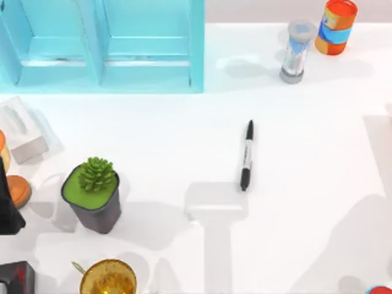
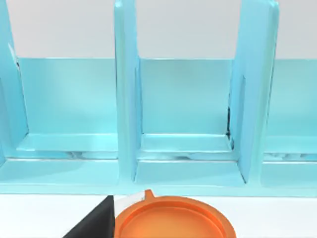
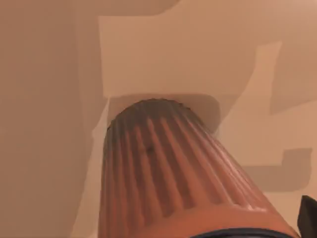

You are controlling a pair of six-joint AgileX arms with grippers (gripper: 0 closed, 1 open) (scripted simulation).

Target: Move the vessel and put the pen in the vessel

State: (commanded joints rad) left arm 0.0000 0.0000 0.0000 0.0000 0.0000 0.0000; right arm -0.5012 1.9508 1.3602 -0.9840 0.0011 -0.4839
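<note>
White table (image 1: 306, 122) bears the pen (image 1: 246, 155), lengthwise near-to-far; vessel (image 3: 168, 173) close before right wrist; grip unclear.

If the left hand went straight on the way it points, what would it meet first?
Probably the orange round rimmed object just ahead of the left hand; beyond it stands the turquoise compartmented rack. Depth is unclear, so it might pass over the object.

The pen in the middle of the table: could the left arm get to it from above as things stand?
Probably yes. The pen lies flat on bare white table with open space all round; the potted plant stands well off toward the left, and nothing overhangs it. Whether the left arm reaches that far can't be judged.
</note>
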